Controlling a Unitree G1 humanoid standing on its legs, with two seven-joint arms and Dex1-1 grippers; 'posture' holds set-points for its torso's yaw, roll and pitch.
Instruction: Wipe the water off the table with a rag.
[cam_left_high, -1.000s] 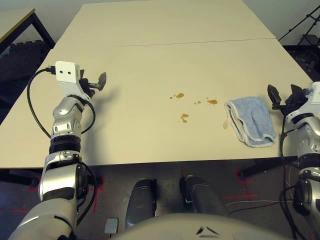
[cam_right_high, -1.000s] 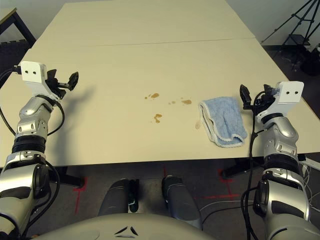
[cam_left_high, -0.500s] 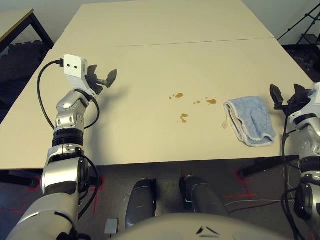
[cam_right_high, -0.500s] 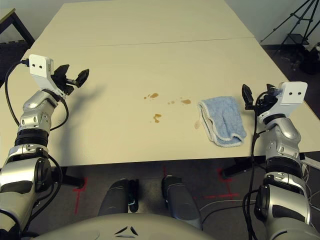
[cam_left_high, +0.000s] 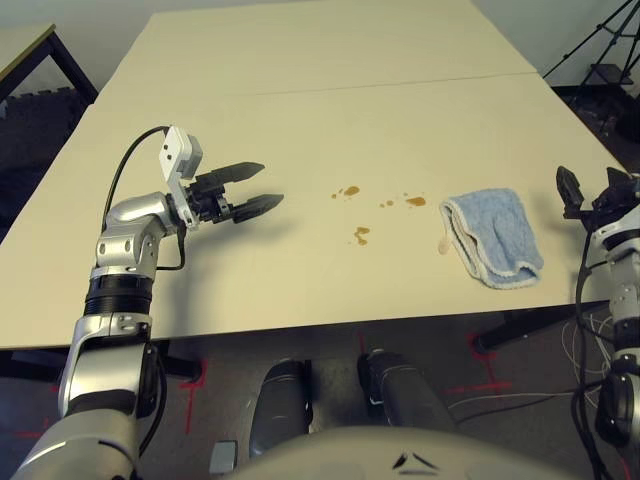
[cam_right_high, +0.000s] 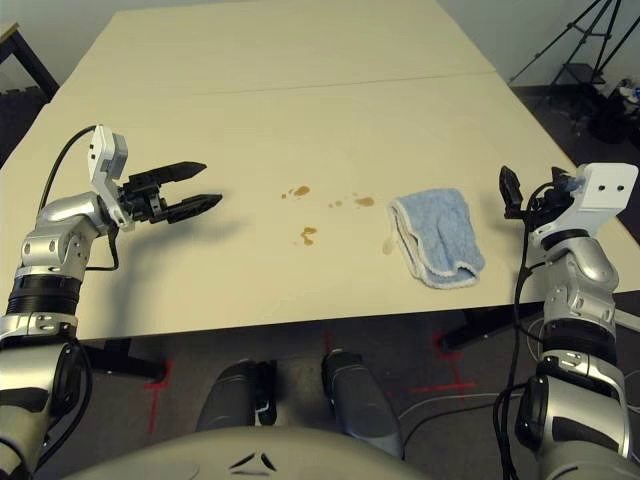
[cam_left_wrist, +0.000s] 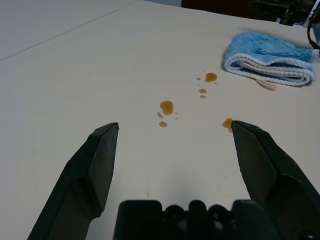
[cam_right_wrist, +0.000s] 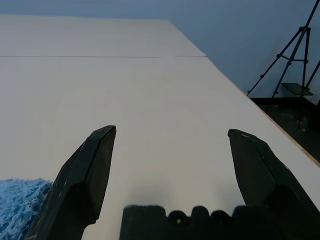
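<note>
The water shows as small amber drops (cam_left_high: 350, 191) and splotches (cam_left_high: 361, 236) near the middle of the pale beige table (cam_left_high: 330, 110). To their right lies the rag (cam_left_high: 493, 236), light blue and folded, with a whitish edge. My left gripper (cam_left_high: 268, 184) hovers open left of the drops and points toward them. In the left wrist view the drops (cam_left_wrist: 166, 106) and the rag (cam_left_wrist: 270, 57) lie beyond its spread fingers (cam_left_wrist: 100, 155). My right gripper (cam_right_high: 528, 195) stands open at the table's right edge, just right of the rag, with nothing in it.
A thin seam (cam_left_high: 330, 88) crosses the table behind the spill. A dark-framed side table (cam_left_high: 30, 50) stands at the far left, and a black tripod (cam_left_high: 610, 50) stands on the floor at the far right. Bare tabletop lies in front of and behind the drops.
My left arm has swung in to the right and lowered, its fingers now pointing at the drops. The right arm has edged slightly right. The rag and the water lie as before.
</note>
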